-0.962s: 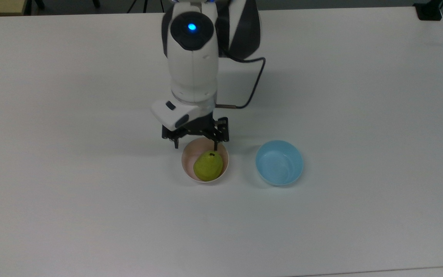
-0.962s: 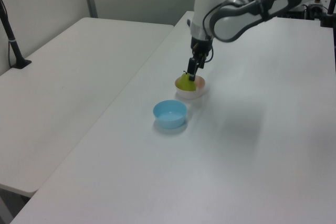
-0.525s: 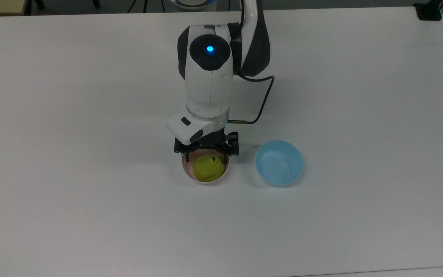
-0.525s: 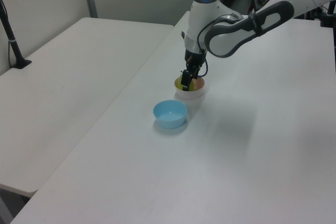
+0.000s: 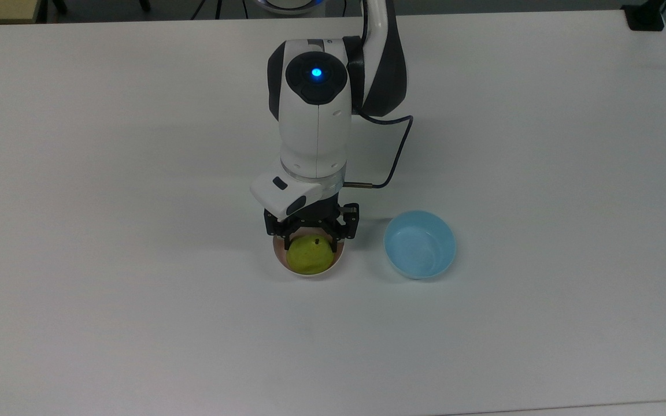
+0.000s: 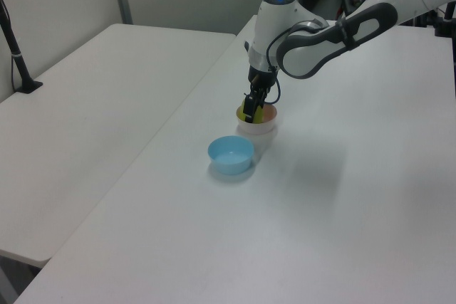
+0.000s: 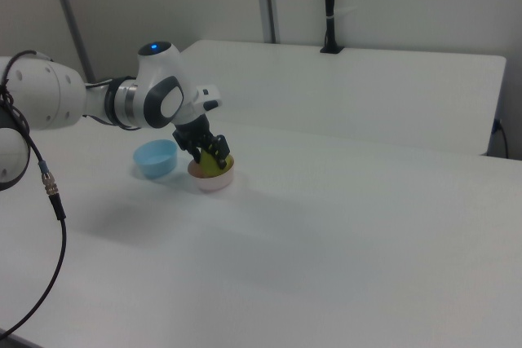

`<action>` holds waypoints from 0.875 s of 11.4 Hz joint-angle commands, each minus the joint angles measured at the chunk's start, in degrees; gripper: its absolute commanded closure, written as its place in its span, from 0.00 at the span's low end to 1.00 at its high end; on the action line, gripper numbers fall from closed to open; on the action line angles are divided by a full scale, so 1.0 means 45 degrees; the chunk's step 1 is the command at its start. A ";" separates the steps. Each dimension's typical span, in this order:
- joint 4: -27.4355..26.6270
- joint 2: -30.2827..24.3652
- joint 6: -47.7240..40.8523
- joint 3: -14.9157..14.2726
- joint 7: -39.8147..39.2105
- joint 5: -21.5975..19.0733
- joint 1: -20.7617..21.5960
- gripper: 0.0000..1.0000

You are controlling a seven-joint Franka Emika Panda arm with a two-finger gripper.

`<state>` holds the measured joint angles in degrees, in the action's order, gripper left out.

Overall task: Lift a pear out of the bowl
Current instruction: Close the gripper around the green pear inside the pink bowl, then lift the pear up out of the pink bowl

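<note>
A: Two bowls on the white bench (image 5: 136,318): a small round pale pink plastic bowl (image 5: 309,272) and a light blue plastic bowl (image 5: 420,244), just beside each other, not touching. Where's the fruit?

B: Small yellow-green speckled pear (image 5: 309,256), sitting in the pink bowl, dark stem spot facing up in the top view. Blue bowl holds nothing.

A: And the gripper (image 5: 310,238)?

B: Down at the pink bowl's far rim, over the pear. Fingers (image 5: 288,238) stand wide apart, one on each side of the pear's upper half. Contact — yes, on the pear's sides. Pear still sits in the bowl.

A: Handling?

B: Judging by looks: light, firm, smooth rounded skin, so probably slippery. Tapered toward the stem, so a pinch high up could squirt it out. Better hold lies lower, across the widest part of the belly.

A: Risks?

B: Bowl looks light; it may tip or drag along if a finger catches the rim.
</note>
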<state>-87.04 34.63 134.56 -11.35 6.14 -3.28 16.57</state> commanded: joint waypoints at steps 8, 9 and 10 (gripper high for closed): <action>-0.3505 -0.7029 -0.5153 -0.0036 -0.2378 -0.0190 -0.1180 0.69; -0.3934 -0.7206 -0.5233 -0.0036 -0.2825 -0.0171 -0.1317 0.69; -0.4228 -0.7188 -0.5253 -0.0036 -0.3139 -0.0093 -0.1338 0.69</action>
<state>-100.29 4.59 110.76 -11.69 -3.76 -3.28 10.96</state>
